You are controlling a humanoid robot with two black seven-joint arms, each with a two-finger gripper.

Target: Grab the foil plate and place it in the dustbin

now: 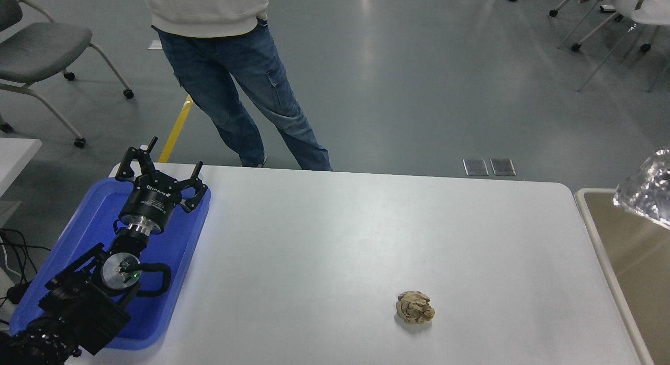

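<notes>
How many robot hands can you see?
1: the left gripper, open, over the blue tray at the table's left. The right one is outside the picture.

My left gripper (pixel 159 168) hangs over the tray (pixel 84 218) at the table's (pixel 335 239) left end; paper ball (pixel 415 307) far right of it, bin (pixel 628 260) and foil plate (pixel 646 189) beyond.

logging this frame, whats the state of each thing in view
foil plate: in the air above the dustbin, cut off by the right edge
dustbin: open-topped, beside the table
paper ball: crumpled, lying on the table
left pincer: open, over the blue tray
right pincer: out of view
</notes>
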